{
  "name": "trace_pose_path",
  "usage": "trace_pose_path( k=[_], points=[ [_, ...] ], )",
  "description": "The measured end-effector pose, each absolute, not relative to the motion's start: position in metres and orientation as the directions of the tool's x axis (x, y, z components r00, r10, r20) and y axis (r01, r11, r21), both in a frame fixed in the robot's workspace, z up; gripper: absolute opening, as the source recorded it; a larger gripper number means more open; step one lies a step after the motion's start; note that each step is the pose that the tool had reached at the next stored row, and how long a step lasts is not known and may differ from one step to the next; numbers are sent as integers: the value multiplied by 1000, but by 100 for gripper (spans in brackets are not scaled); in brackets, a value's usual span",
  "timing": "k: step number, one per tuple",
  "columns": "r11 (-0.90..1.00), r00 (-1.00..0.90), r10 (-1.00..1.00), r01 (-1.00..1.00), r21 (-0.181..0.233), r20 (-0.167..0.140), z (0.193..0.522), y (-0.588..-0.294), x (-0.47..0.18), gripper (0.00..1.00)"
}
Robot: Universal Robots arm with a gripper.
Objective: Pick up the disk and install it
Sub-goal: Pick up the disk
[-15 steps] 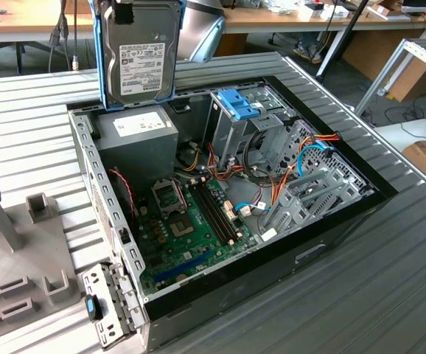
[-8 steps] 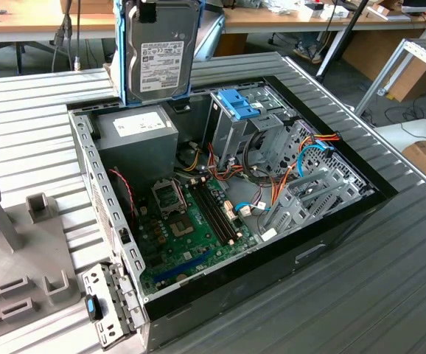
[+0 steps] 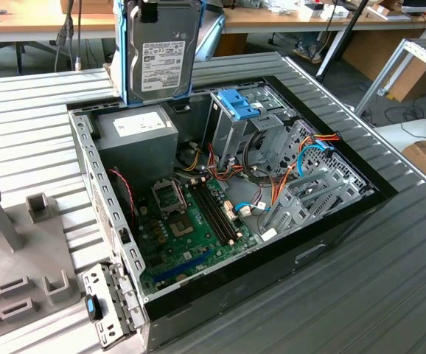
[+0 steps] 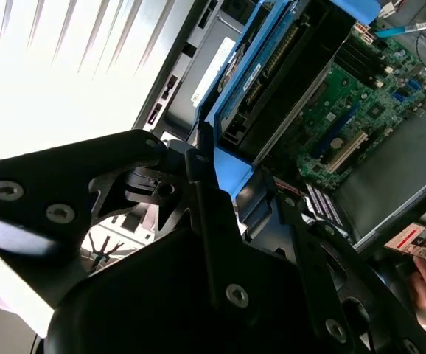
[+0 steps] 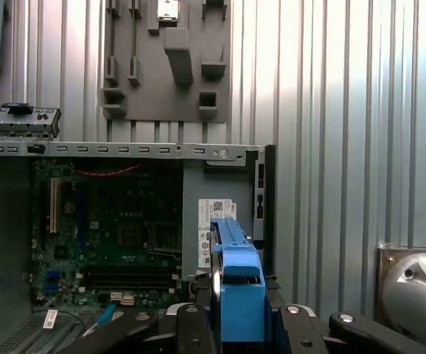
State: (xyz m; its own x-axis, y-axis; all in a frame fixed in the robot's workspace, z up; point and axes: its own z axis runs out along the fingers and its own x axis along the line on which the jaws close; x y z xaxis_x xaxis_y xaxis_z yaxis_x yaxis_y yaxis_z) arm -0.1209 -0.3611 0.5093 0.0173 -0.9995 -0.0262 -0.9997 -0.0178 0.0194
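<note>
Overhead, black fingers (image 5: 202, 324) clench the disk (image 3: 161, 55) by its blue rails. It hangs upright above the open computer case (image 3: 323, 236), over the corner with the grey power supply (image 3: 135, 136), above a ribbed metal tabletop (image 3: 29, 133).

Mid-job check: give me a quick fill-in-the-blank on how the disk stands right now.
The gripper is ___ (open/shut) on the disk.
The disk hangs ___ (upright/flat) above the power supply.
Its side rails are coloured ___.
Missing words: shut; upright; blue.
</note>
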Motion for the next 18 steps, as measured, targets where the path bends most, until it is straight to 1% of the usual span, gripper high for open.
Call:
trace_pose_path(
  k=[18],
  points=[
    [-18, 17, -1000, -1000, 19, -26, 509, -361, -109, 36]
  ],
)
